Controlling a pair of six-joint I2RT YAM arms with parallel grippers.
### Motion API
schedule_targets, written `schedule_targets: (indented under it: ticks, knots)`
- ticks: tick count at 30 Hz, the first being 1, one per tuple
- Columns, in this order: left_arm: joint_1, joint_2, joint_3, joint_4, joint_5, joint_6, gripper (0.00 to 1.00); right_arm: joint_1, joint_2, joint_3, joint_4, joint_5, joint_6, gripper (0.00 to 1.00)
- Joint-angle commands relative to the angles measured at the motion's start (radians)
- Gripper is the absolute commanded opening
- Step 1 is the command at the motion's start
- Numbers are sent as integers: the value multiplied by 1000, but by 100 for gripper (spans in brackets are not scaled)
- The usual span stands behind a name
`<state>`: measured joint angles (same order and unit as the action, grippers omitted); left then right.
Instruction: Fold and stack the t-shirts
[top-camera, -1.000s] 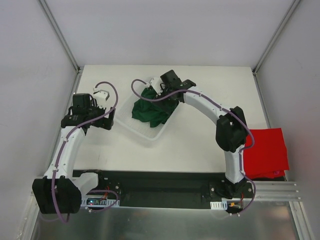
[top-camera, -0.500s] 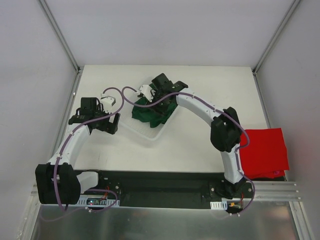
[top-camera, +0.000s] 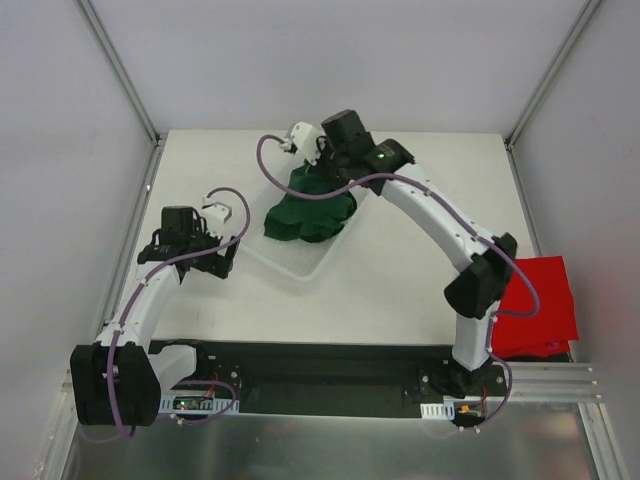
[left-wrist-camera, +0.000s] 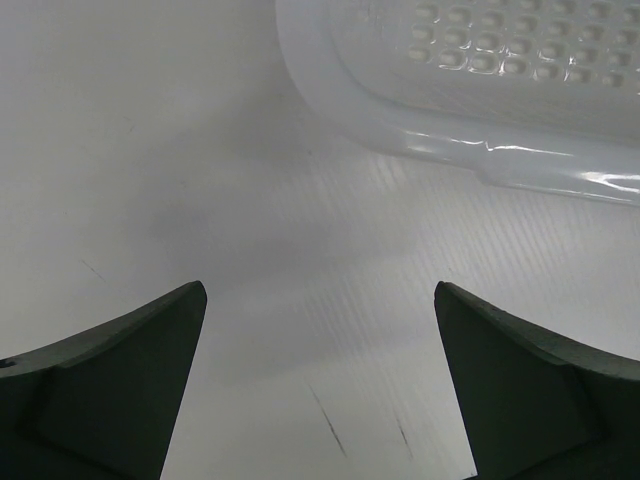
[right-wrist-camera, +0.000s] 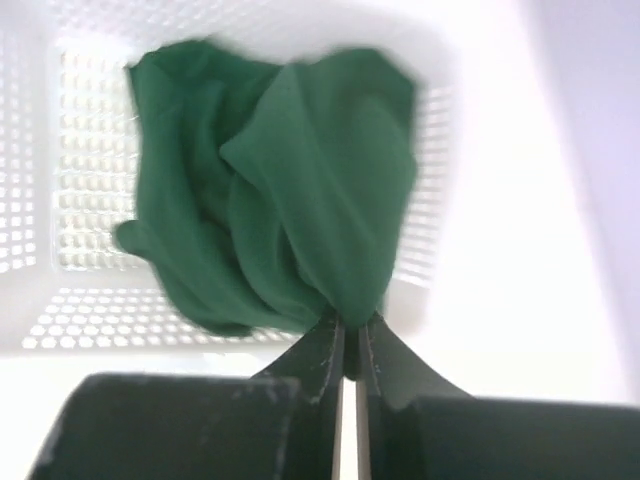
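Note:
The dark green t-shirt (top-camera: 308, 212) hangs bunched over the white mesh basket (top-camera: 297, 263). My right gripper (top-camera: 320, 172) is shut on a fold at its top edge. In the right wrist view the green t-shirt (right-wrist-camera: 290, 200) droops from my closed right gripper (right-wrist-camera: 350, 345) above the basket floor (right-wrist-camera: 90, 320). The red t-shirt (top-camera: 535, 300) lies flat at the table's right side, near the front. My left gripper (top-camera: 192, 256) is open, low over the bare table left of the basket. The left gripper (left-wrist-camera: 320, 380) holds nothing, and the basket rim (left-wrist-camera: 480, 150) lies ahead of it.
White walls with metal corner posts (top-camera: 125, 80) enclose the table on three sides. The black base rail (top-camera: 320, 375) runs along the near edge. The right arm's elbow (top-camera: 480, 285) stands next to the red t-shirt.
My right gripper closed on the green t-shirt in the basket and rose with it; that arm's elbow swung right. The left arm shifted slightly nearer and stayed open.

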<state>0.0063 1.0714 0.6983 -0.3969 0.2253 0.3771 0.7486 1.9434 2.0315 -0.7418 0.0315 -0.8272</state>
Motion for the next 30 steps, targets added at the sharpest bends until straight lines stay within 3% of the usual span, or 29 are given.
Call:
schedule_targets:
  ticks: [1, 5, 10, 17, 30]
  knots:
    - [-2, -4, -17, 43, -3, 17, 99, -3, -312, 43, 7, 175, -91, 1]
    - [-3, 2, -19, 58, 5, 16, 99, -63, -463, -22, 42, 313, -161, 1]
    - [-3, 22, -11, 67, 3, 10, 99, -267, -590, -22, 59, 233, -138, 1]
    - [-3, 56, 30, 72, 20, -23, 99, -269, -666, -235, 38, 144, -81, 1]
    - [-3, 15, -2, 75, -10, -6, 99, -233, -574, -177, 10, 78, -35, 1]
